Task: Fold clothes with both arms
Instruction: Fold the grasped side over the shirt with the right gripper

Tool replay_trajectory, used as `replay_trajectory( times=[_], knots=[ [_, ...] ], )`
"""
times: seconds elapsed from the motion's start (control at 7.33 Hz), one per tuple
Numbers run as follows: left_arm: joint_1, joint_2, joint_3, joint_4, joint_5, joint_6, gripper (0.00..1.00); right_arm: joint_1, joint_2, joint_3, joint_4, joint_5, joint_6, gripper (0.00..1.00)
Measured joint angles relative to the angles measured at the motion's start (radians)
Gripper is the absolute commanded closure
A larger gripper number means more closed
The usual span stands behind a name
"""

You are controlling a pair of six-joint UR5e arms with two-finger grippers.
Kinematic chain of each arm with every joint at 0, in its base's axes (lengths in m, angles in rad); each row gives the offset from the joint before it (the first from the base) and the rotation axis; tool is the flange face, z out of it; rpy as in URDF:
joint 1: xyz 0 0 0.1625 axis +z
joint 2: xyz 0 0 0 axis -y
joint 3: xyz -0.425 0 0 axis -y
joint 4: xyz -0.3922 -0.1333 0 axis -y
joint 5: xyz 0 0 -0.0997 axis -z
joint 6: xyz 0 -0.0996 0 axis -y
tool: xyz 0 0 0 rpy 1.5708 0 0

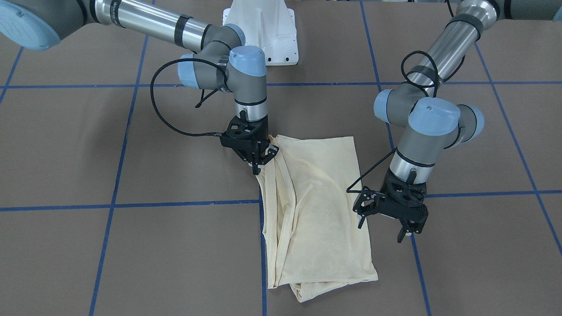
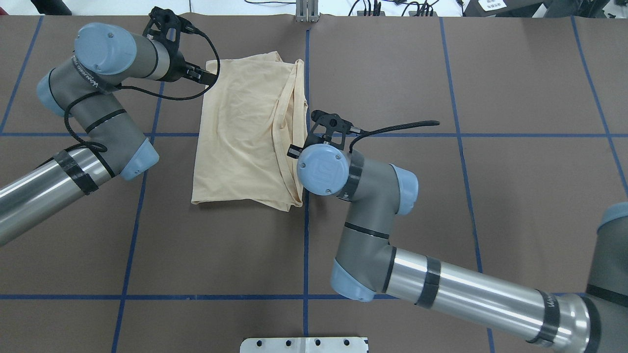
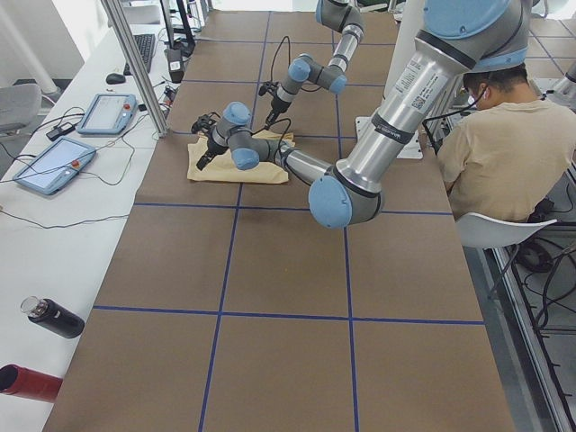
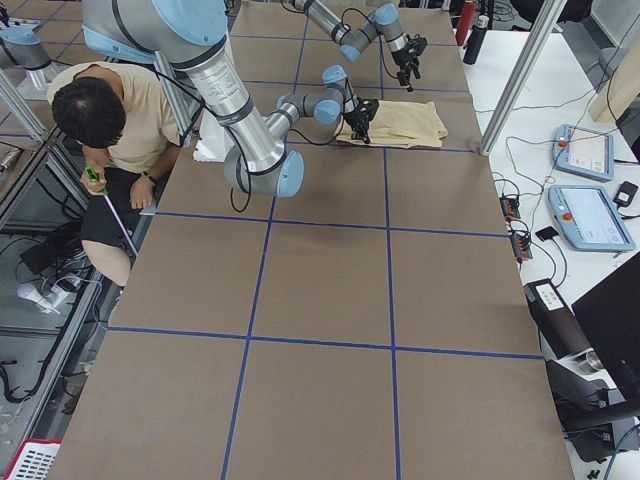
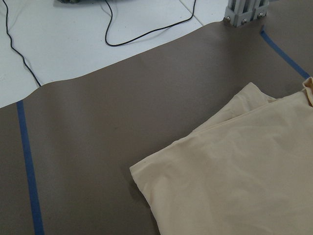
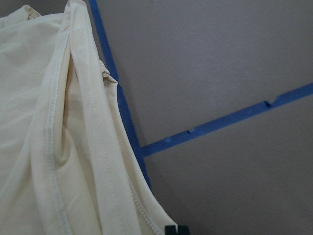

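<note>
Your right gripper (image 1: pixel 263 160) has its fingers (image 6: pixel 176 229) drawn together on the stitched side edge of the T-shirt (image 1: pixel 320 197), near the corner closest to the white pedestal base (image 1: pixel 259 26). Pleats fan out from that pinch, so I judge the cloth is raised a little there, held so that side can be carried over or pulled straight.

Your left gripper (image 1: pixel 381 230) has its fingers (image 1: pixel 401 233) spread wide with nothing between them. It hangs just off the opposite long edge, toward the end farther from the base. I read that as waiting beside the shirt.

The shirt lies on the table (image 1: pixel 131 153) out in front of the base, already folded to a long rectangle, with no print showing.

Further out, both wrists point down at the shirt. The right arm (image 1: pixel 246 74) reaches in from one side of the base and the left arm (image 1: pixel 421 127) from the other. Pulling from one side alone could skew the fold, but drag the shirt with the right gripper alone, then let go.
</note>
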Motion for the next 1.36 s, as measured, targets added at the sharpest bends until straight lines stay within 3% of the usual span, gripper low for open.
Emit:
replay_trajectory(
  times=[0.27, 0.41, 0.55, 0.96, 1.36],
  knots=[
    [0.003, 0.022, -0.023, 0.001, 0.0, -0.001, 0.0, -0.031, -0.201, 0.224, 0.0, -0.006, -0.003, 1.0],
    [0.004, 0.032, -0.034, 0.001, -0.001, -0.001, 0.0, -0.048, -0.264, 0.285, 0.0, -0.02, -0.004, 0.57],
    [0.004, 0.037, -0.038, 0.001, -0.001, -0.001, 0.0, -0.065, -0.291, 0.309, -0.001, -0.036, -0.004, 0.01],
    [0.004, 0.039, -0.041, 0.001, -0.002, 0.0, 0.0, -0.08, -0.279, 0.31, -0.019, -0.05, -0.073, 0.0],
    [0.006, 0.039, -0.042, 0.0, -0.002, 0.001, 0.0, -0.048, -0.096, 0.215, -0.205, -0.048, -0.136, 0.32]
  ],
)
